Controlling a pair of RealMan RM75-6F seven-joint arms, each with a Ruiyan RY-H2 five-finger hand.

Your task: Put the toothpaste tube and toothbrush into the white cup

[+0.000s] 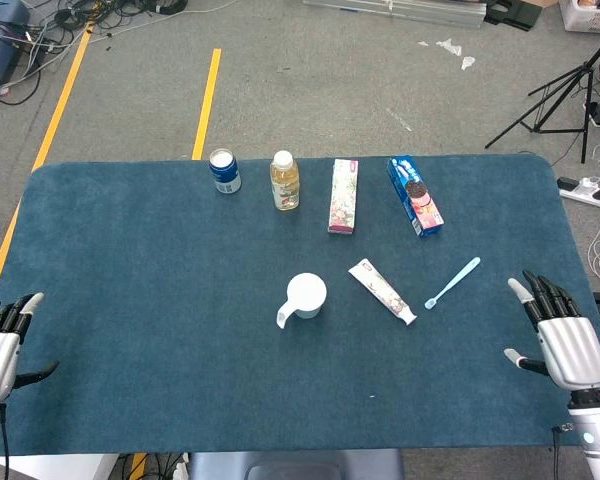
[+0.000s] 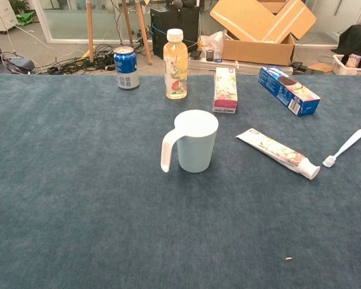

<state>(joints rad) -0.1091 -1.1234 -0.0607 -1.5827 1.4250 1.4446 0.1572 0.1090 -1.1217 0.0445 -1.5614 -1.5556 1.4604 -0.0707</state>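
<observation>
A white cup (image 1: pixel 306 296) (image 2: pixel 194 141) with a handle stands upright near the middle of the blue table. To its right lies a white toothpaste tube (image 1: pixel 381 291) (image 2: pixel 277 153), flat, cap toward the front. Further right lies a light blue toothbrush (image 1: pixel 452 282) (image 2: pixel 345 147). My left hand (image 1: pixel 0 345) hovers over the table's left front edge, fingers spread, holding nothing. Over the right front edge my right hand (image 1: pixel 563 335) is also spread and empty, a little right of the toothbrush. Neither hand shows in the chest view.
Along the back stand a blue can (image 1: pixel 224 171) (image 2: pixel 126 68), a yellow drink bottle (image 1: pixel 285 180) (image 2: pixel 175 64), a pink box (image 1: pixel 343 196) (image 2: pixel 225 90) and a blue box (image 1: pixel 415 194) (image 2: pixel 288 90). The table (image 1: pixel 160 330) is covered in blue cloth.
</observation>
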